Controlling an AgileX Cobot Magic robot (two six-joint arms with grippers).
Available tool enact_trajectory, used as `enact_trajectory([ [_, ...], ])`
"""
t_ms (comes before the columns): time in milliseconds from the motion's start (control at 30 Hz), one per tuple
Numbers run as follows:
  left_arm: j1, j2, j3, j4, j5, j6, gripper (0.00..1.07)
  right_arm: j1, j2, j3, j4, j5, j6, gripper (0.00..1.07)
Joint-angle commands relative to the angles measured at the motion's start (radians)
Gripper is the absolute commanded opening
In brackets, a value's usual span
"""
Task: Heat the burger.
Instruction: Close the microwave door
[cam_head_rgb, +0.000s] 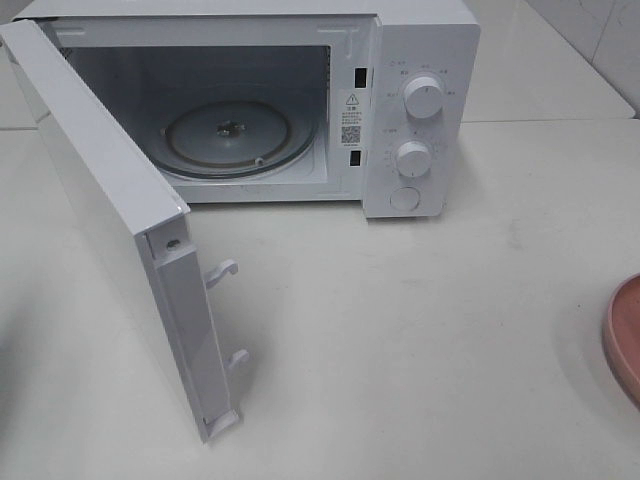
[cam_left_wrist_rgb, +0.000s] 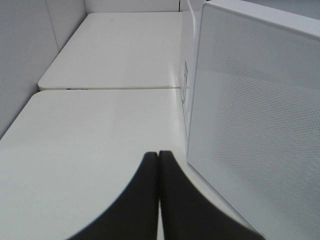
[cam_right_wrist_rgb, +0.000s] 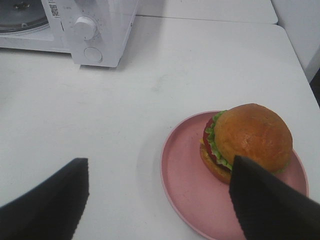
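I see the burger (cam_right_wrist_rgb: 247, 142) sitting on a pink plate (cam_right_wrist_rgb: 187, 185), toward the plate's far side, with its bun dome up and the lettuce and tomato showing at the side. The plate lies at the right edge of the white bench (cam_head_rgb: 420, 330); in the high view only a slice of its rim (cam_head_rgb: 622, 335) is visible there. My right gripper (cam_right_wrist_rgb: 159, 197) hangs above the plate's near side with its jaws spread wide, holding nothing; one finger (cam_right_wrist_rgb: 265, 200) covers part of the burger in my wrist view, and I cannot tell if it touches. The microwave (cam_head_rgb: 415, 110) stands at the bench's back edge, door (cam_head_rgb: 110, 210) swung fully open, its glass turntable (cam_head_rgb: 228, 135) bare. My left gripper (cam_left_wrist_rgb: 159, 165) is closed on nothing, low over the bench just beside the door's outer face.
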Motion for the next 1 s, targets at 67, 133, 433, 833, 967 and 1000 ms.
enact_trajectory([
  [67,0.0,0.052,-0.011,0.13,-0.083,-0.13,0.0,-0.003,-0.028,0.002,0.002,-0.012,0.001,0.75],
  [133,0.0,0.09,-0.011,0.237,-0.136,-0.205,0.0,-0.003,-0.028,0.002,0.002,-0.012,0.001,0.75],
  [433,-0.025,0.275,-0.028,0.403,-0.371,-0.281,0.0,-0.003,-0.028,0.002,0.002,-0.012,0.002,0.75],
  [833,-0.34,0.482,-0.109,0.12,-0.446,-0.07,0.0,-0.003,-0.028,0.002,0.001,-0.012,0.003,0.75],
  [967,-0.405,0.523,-0.138,0.058,-0.448,-0.046,0.0,-0.003,-0.028,0.002,0.0,-0.012,0.003,0.75],
  [1000,-0.443,0.55,-0.16,0.015,-0.448,-0.008,0.0,-0.003,-0.028,0.002,0.0,-0.012,0.003,0.75],
])
